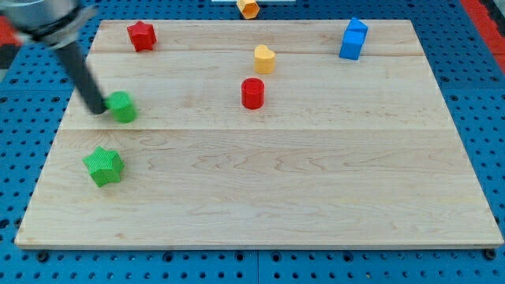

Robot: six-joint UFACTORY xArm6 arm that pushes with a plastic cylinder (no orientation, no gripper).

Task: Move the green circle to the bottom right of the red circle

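Note:
The green circle (122, 106) is a short green cylinder at the view's left of the wooden board (260, 197). The red circle (252, 93) stands near the board's middle top, far to the right of the green circle. My tip (99, 110) sits just left of the green circle, touching or almost touching its left side. The dark rod slants up toward the view's top left.
A green star (103, 166) lies below the green circle. A red star (141, 35) is at the top left. A yellow block (264, 59) sits just above the red circle. A blue block (353, 39) is at the top right. An orange block (248, 7) lies off the board's top edge.

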